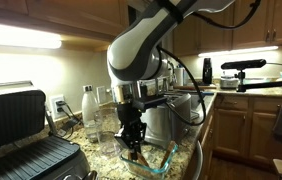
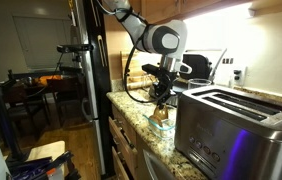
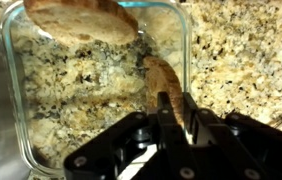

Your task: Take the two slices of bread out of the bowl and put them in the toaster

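Note:
In the wrist view the clear glass bowl [image 3: 21, 120] lies on the granite counter. One tan slice of bread [image 3: 81, 20] leans up against its far wall. A second slice [image 3: 164, 78] stands on edge by the bowl's right wall, pinched between my gripper's fingers [image 3: 173, 110], which are shut on it. In both exterior views my gripper [image 1: 133, 140] [image 2: 161, 100] is just above the bowl [image 1: 153, 160] [image 2: 162, 124]. The steel toaster [image 2: 236, 125] stands close by; it also shows behind the arm [image 1: 164, 120].
A large black contact grill [image 1: 21, 140] fills the near side. A tall clear glass and a white bottle [image 1: 89, 108] stand behind the bowl by the wall. A camera on a stand [image 1: 243, 68] sits further along the counter. The counter edge [image 2: 121, 125] drops to cabinets.

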Controlling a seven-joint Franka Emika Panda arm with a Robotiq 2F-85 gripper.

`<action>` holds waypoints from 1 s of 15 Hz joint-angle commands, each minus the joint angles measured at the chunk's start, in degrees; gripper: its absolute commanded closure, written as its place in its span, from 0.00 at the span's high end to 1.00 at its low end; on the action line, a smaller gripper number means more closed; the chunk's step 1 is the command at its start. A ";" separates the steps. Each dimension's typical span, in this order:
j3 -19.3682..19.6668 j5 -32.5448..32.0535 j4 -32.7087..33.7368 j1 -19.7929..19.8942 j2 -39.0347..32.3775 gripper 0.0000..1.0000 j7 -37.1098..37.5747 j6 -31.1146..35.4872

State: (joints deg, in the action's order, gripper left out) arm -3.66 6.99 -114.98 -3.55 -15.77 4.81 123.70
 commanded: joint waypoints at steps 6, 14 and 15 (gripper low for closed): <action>1.61 -1.67 -0.90 -0.42 2.70 0.10 5.46 2.88; 2.45 -6.48 -3.55 -0.93 8.82 0.10 15.39 3.99; 2.40 -6.93 -3.88 -0.89 9.63 0.10 16.38 3.91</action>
State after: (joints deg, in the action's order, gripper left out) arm -2.02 2.18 -115.03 -3.62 -10.79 17.09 126.00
